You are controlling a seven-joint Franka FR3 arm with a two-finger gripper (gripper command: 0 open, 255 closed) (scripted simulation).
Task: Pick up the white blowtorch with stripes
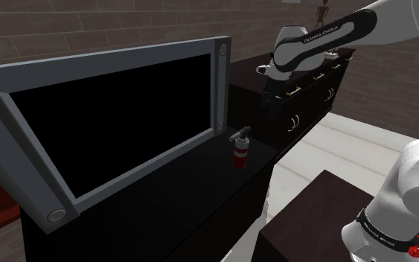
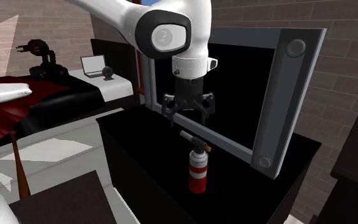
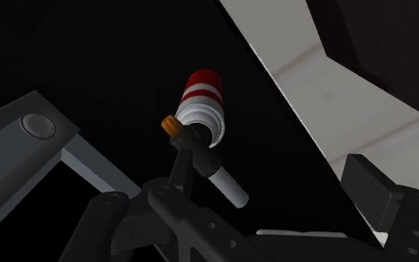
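Observation:
The blowtorch (image 1: pixel 240 152) is a white canister with red stripes, a dark valve head and a pale nozzle. It stands upright on a black cabinet (image 1: pixel 200 208), close to the lower corner of a TV. In the second exterior view my gripper (image 2: pixel 188 115) hangs a short way above the blowtorch (image 2: pixel 198 169), fingers spread and touching nothing. In the wrist view the blowtorch (image 3: pixel 200 104) lies ahead of my open gripper (image 3: pixel 234 186), its nozzle pointing back toward the hand and an orange knob at its side.
A large TV (image 1: pixel 111 119) with a grey frame and black screen stands on the cabinet right behind the blowtorch. A dark dresser (image 1: pixel 304 104) stands beyond the cabinet. A bed (image 2: pixel 50 95) with a laptop (image 2: pixel 95 65) lies across the room. The cabinet edge drops to pale floor (image 3: pixel 334 89).

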